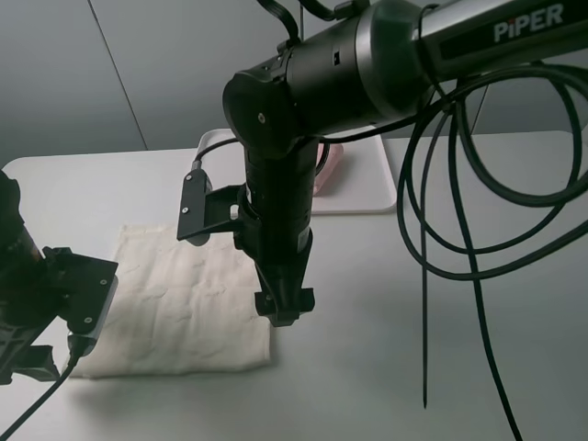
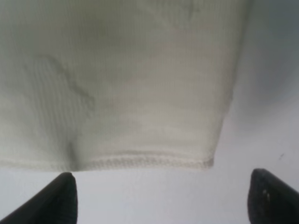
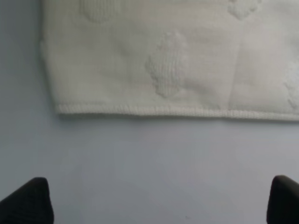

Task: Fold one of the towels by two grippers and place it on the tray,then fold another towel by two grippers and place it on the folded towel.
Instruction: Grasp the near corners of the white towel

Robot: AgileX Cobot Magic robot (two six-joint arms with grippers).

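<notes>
Left fingers (image 2: 63, 200) and right fingers (image 3: 28, 203), both spread wide and empty, hover just outside the flat cream-white towel (image 1: 184, 303) at its 9 and 3 o'clock edges. At 1 o'clock beyond, the pink towel (image 1: 329, 170) lies on the white tray (image 1: 363, 191).

The right arm (image 1: 276, 175) reaches in from the upper right and bends steeply downward, the right claw (image 3: 156, 198) spread wide and empty. The left arm (image 1: 41, 294) crouches low at left, the left claw (image 2: 166, 200) equally wide, empty.
</notes>
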